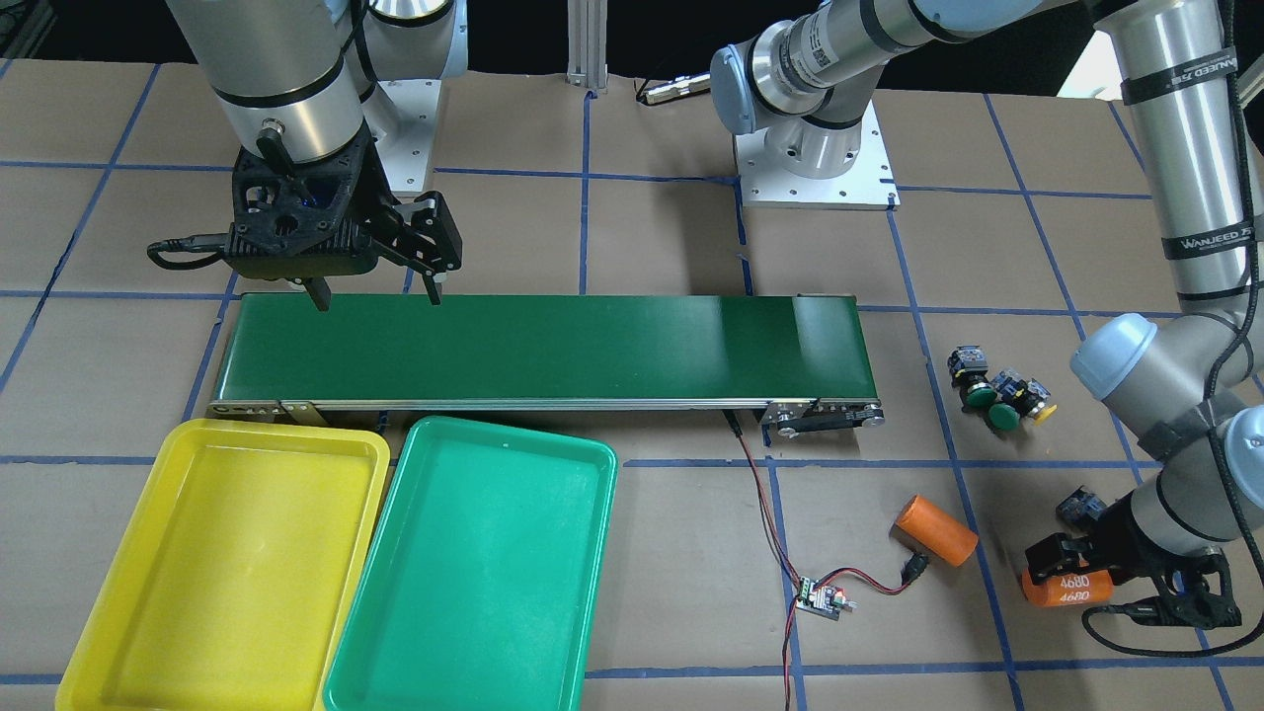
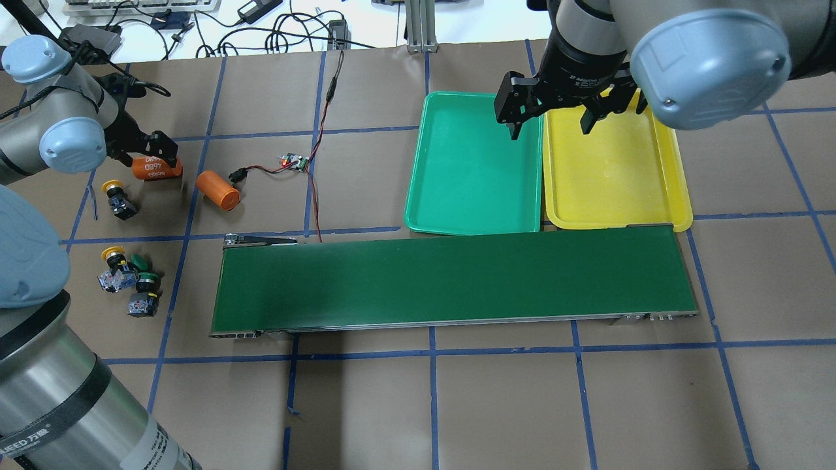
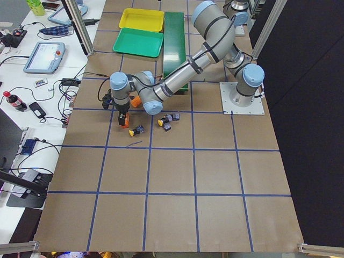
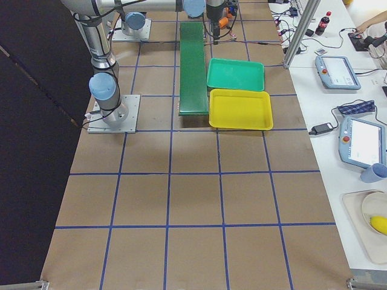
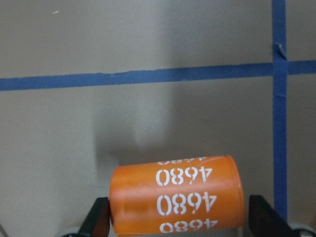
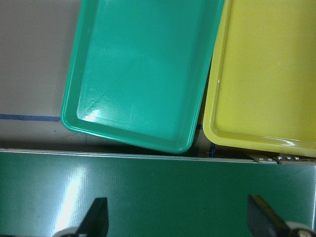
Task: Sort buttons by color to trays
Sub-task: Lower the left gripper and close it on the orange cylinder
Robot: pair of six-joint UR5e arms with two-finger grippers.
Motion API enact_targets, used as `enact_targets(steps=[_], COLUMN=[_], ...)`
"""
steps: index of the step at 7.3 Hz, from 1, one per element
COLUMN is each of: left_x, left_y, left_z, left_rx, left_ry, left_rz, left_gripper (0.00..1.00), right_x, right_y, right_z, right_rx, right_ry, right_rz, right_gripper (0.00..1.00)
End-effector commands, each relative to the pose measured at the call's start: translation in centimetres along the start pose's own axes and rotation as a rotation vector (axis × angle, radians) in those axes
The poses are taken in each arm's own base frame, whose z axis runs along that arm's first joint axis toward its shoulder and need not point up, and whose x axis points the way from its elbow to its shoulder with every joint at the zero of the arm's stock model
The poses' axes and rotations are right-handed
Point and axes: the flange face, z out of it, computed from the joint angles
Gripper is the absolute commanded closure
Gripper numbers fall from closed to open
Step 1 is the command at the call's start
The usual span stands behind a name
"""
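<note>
Three buttons lie in a cluster on the paper: two green (image 1: 981, 398) (image 1: 1004, 416) and one yellow (image 1: 1037, 407). Another yellow button (image 2: 117, 198) lies apart, close to my left arm. My left gripper (image 1: 1071, 578) holds an orange cylinder marked 4680 (image 5: 175, 197) above the table. My right gripper (image 1: 380, 286) hangs open and empty over the end of the belt beside the trays. The yellow tray (image 1: 227, 563) and the green tray (image 1: 474, 573) lie side by side, both empty.
A long dark-green conveyor belt (image 1: 543, 346) runs across the middle. A second orange cylinder (image 1: 935, 530) lies near a small controller board (image 1: 822, 599) with red and black wires. Both arm bases stand at the table's robot side.
</note>
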Motion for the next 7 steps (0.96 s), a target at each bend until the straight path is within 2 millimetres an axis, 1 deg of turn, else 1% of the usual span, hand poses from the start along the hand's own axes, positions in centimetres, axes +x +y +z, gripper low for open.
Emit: enact_targets(steps=[1, 2, 3, 4, 5, 6, 7], left_x=[0.0, -0.2, -0.4, -0.4, 0.6, 2.3, 4.7], left_y=[0.0, -0.4, -0.7, -0.7, -0.7, -0.1, 1.0], left_z=[0.5, 0.3, -0.1, -0.8, -2.4, -4.7, -8.6], left_rx=[-0.007, 0.001, 0.006, 0.008, 0.003, -0.045, -0.067], left_ry=[0.003, -0.002, -0.008, -0.009, -0.005, 0.021, 0.035], left_rz=[-0.007, -0.005, -0.001, -0.001, 0.011, 0.029, 0.055], left_gripper=[0.00, 0.60, 0.97, 0.99, 0.99, 0.98, 0.98], right_x=[0.1, 0.1, 0.0, 0.1, 0.0, 0.0, 0.0], right_y=[0.1, 0.3, 0.4, 0.3, 0.4, 0.4, 0.4], right_z=[0.4, 0.7, 0.7, 0.7, 0.8, 0.8, 0.8], right_rx=[-0.008, -0.014, -0.014, -0.012, -0.013, -0.013, -0.013], right_ry=[-0.001, 0.000, 0.000, 0.000, 0.000, 0.000, 0.000], right_rz=[0.002, 0.002, 0.000, 0.002, 0.000, 0.000, 0.000], right_gripper=[0.00, 0.00, 0.00, 0.00, 0.00, 0.00, 0.00])
